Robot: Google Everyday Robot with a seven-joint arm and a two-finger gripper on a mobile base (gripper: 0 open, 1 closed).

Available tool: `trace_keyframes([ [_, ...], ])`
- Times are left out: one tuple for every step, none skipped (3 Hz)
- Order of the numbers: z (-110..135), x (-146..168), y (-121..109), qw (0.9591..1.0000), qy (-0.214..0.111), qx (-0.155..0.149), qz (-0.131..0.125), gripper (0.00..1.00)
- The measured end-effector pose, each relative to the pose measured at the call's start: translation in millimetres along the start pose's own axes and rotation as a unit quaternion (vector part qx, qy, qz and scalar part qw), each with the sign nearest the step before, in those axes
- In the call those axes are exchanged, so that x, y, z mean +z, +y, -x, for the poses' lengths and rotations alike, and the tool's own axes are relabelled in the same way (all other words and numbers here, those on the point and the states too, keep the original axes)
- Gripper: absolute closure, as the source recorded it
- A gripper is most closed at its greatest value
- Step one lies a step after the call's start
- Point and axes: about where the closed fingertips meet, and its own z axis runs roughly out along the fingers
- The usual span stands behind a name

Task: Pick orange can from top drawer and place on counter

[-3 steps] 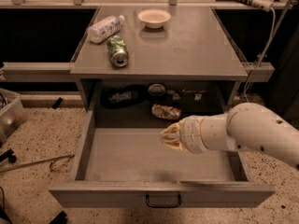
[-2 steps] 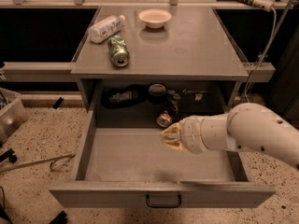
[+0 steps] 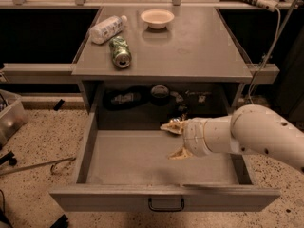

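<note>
1. The gripper (image 3: 172, 140) enters from the right on a white arm (image 3: 251, 134). It sits low inside the top drawer (image 3: 88, 148), near the drawer's middle. The jaws stand spread apart, one above the other in this view, with nothing visible between them. This posture suits closing on a can that lies on its side.
2. Only a small part of the orange can (image 3: 176, 121) shows, at the rear of the drawer just behind the upper jaw. Contact between them cannot be told. The can is judged not yet grasped.
3. The drawer is pulled out, so its interior is open from above. Bare floor lies in front and to the left of the gripper. The side walls and the front panel with its handle (image 3: 166, 204) bound any sideways move.
4. The front edge of the desk (image 3: 204, 51) overhangs the drawer's rear. The can probably needs to be drawn forward before it is raised.
5. On the desk, a green can (image 3: 120, 52) and a white bottle (image 3: 107, 29) lie at the left, and a bowl (image 3: 157, 18) stands at the rear. The right half is bare and is the likely spot to set the can down.
</note>
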Motion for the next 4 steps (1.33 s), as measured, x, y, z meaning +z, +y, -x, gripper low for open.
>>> trace_keyframes([
  [0.0,0.0,0.0,1.0,0.0,0.0,0.0,0.0],
  [0.0,0.0,0.0,1.0,0.0,0.0,0.0,0.0],
  [-17.8,5.2,-4.2,0.9998,0.016,-0.009,0.001,0.0],
  [-57.6,16.3,-18.9,0.9987,0.041,-0.015,-0.024,0.0],
])
